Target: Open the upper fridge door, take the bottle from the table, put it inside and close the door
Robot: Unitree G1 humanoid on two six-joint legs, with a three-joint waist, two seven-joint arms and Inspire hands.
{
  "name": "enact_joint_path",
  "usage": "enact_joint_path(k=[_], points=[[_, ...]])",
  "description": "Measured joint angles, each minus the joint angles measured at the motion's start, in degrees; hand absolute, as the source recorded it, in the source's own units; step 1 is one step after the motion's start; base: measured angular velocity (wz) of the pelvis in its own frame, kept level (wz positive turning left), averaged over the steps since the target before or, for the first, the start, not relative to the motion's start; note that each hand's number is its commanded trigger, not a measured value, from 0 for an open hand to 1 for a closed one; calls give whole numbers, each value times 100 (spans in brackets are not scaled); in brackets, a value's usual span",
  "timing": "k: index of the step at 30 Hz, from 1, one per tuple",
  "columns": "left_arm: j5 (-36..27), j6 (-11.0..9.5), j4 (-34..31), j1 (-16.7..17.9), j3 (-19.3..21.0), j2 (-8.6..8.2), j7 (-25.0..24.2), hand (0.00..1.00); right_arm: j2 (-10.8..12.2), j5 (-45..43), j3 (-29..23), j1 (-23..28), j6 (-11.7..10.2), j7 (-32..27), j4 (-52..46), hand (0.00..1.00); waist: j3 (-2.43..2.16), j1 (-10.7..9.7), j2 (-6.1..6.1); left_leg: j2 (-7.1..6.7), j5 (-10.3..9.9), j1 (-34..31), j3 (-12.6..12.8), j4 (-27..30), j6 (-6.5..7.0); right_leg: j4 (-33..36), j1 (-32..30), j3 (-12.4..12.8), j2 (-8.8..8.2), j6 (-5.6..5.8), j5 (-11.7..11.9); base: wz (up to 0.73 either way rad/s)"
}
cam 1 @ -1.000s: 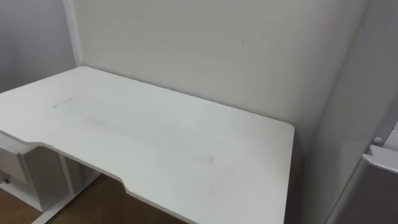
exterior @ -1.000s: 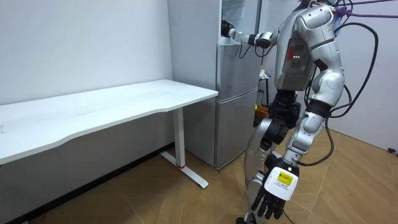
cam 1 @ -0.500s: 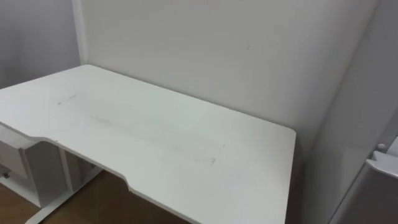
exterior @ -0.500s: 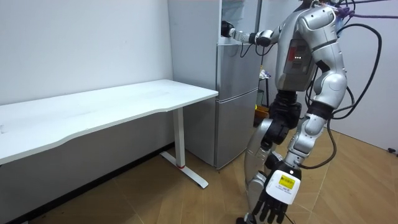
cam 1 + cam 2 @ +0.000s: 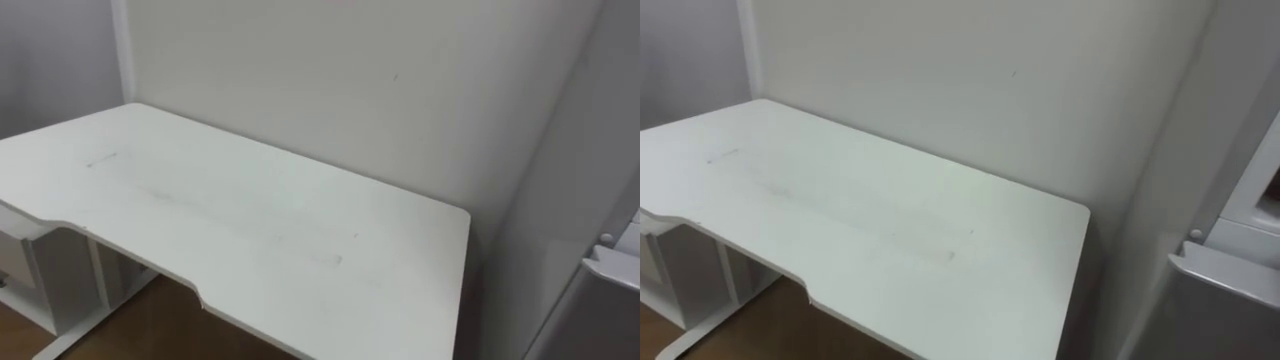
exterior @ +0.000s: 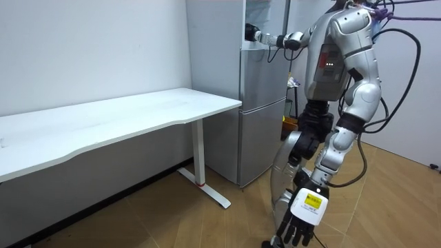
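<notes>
Silver fridge (image 6: 262, 110) stands just beside the white desk (image 6: 124, 117). The robot's right hand (image 6: 253, 33) is raised at the fridge's top section; its grip, and whether it has the bottle, I cannot tell. Left hand (image 6: 302, 219) hangs low, fingers relaxed.

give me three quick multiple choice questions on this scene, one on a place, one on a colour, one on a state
1. Where does the right hand reach?
A) the upper part of the fridge
B) down by its knee
C) behind its back

2. What colour is the top of the table?
A) black
B) white
C) red

3. How is the left hand?
A) raised overhead
B) hanging low, fingers relaxed, empty
C) gripping the table edge

Answers:
1 A, the arm stretches to the fridge's top section.
2 B, it looks plain white in the eye views.
3 B, it dangles near the floor in the room view.
</notes>
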Motion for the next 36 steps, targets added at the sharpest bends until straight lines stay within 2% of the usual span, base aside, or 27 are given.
enact_joint_path(k=[2,5,7,12,20,29,34,36], points=[[7,4,0,-4,8,-1,-1,0,-1,-22,-67,19,101,94,-66,0,0,-35,-2,-8,0,29,-2,-39,0,-23,29,-7,-2,2,0,0],[15,4,-4,1,131,-7,-1,0,-40,-23,-130,191,198,148,-250,0,-47,-62,-67,-10,2,53,-9,-76,-4,-92,59,-23,5,4,0,2],[4,4,-1,32,176,-9,-2,0,-40,-5,-182,370,226,201,-355,0,-53,-98,-100,-33,3,172,-22,-148,-4,-114,205,-44,0,25,-2,8],[-22,-2,-3,90,167,-38,0,0,-40,15,-178,424,383,369,-574,0,-52,-240,-117,-64,3,315,18,-252,1,-112,261,-20,-35,58,-21,-2],[1,-17,-4,118,173,-37,62,0,-39,2,-217,709,506,424,-1034,0,-48,-396,-115,-74,-2,497,30,-386,6,-104,432,-24,-47,93,-18,0],[-12,-17,1,158,172,-49,99,0,-34,-28,-351,1171,489,395,-1614,0,-40,-450,-72,-77,-4,607,45,-432,7,-104,500,-4,-51,121,-30,0],[1,-33,-9,169,236,-159,105,0,11,-62,-606,1602,386,401,-2192,0,-42,-497,44,-89,-4,731,112,-498,11,-101,539,56,-72,142,-44,-6],[3,-54,-6,171,260,-207,121,0,55,-270,-681,1719,385,369,-2363,0,-43,-510,56,-96,0,756,123,-535,12,-92,555,103,-72,142,-45,-10]])
